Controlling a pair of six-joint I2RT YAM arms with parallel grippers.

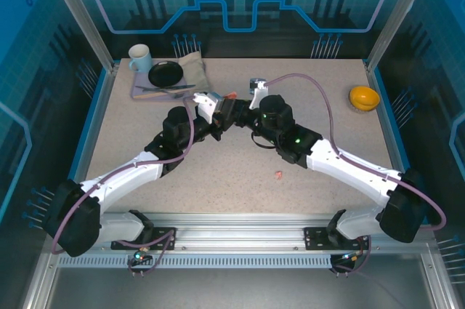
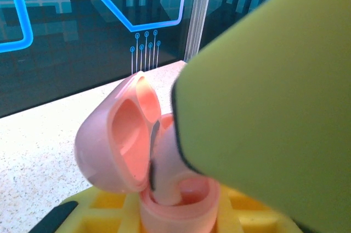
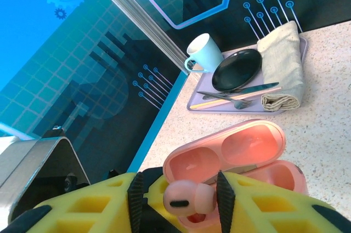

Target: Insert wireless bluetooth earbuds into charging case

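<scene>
The pink charging case (image 3: 236, 151) is off the table with its lid (image 2: 115, 140) swung open, and my left gripper (image 2: 178, 216) is shut on its base. A salmon-pink earbud (image 3: 189, 199) sits at the mouth of the case's near socket, between the yellow fingers (image 3: 93, 211) of my right gripper (image 3: 176, 197). That gripper is open, with a gap showing on the earbud's left side. In the left wrist view a right finger (image 2: 263, 107) hides much of the case. From above, both grippers meet mid-table: left (image 1: 211, 109), right (image 1: 231, 111). Another pink earbud (image 1: 279, 175) lies on the table.
A lilac tray (image 1: 138, 93) at the back left carries a mug (image 1: 139, 57), black plate (image 1: 166, 73), cutlery and folded cloth (image 1: 192, 69). An orange bowl (image 1: 363, 97) sits back right. A small pale object (image 1: 256, 85) lies in front of the grippers.
</scene>
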